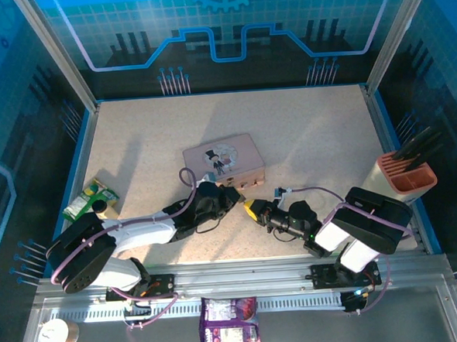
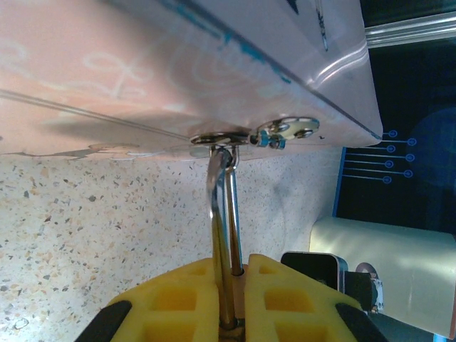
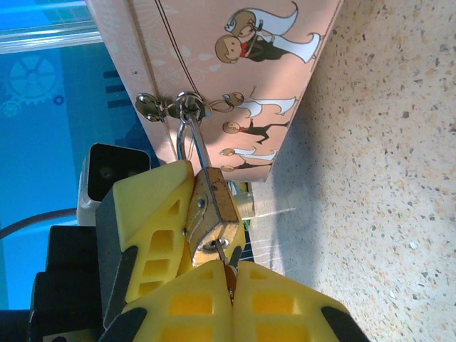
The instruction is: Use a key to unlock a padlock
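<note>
The small brass padlock [image 3: 214, 206] hangs by its silver shackle [image 2: 226, 214] from the hasp [image 2: 221, 139] on the near side of the pink tin [image 1: 224, 162]. My left gripper [image 2: 239, 285] is shut on the padlock body, with a yellow finger [image 3: 149, 228] on each side of it. My right gripper [image 3: 231, 274] is shut on the thin grey key [image 3: 220, 249]. The key's tip sits in the keyhole on the padlock's underside. Seen from above, the left gripper [image 1: 231, 194] and right gripper [image 1: 252, 208] meet just in front of the tin.
A white and orange knife block [image 1: 403, 177] stands at the right edge. A green packet [image 1: 90, 199] lies at the left. A purple packet [image 1: 229, 334] and a paper cup [image 1: 56, 334] sit below the rail. Speckled table [image 1: 319, 134] lies open behind and right of the tin.
</note>
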Controlling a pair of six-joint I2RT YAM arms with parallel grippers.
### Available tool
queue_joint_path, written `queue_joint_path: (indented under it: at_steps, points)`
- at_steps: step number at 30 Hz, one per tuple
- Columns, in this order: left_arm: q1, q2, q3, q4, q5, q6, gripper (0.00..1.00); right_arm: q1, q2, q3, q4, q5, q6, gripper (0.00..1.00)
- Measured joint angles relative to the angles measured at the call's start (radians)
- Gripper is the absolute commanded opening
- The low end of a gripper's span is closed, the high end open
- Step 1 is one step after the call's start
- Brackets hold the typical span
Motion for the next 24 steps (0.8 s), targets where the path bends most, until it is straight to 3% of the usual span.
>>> queue_joint_path:
  at_steps: [20,24]
  points:
    - [-0.051,0.035,0.01,0.021,-0.07,-0.001,0.0,-0.063,-0.004,0.01,-0.034,-0.092,0.014,0.0]
    - [-0.053,0.036,0.034,-0.023,-0.079,0.0,0.0,-0.078,-0.004,0.01,-0.035,-0.113,0.013,0.16]
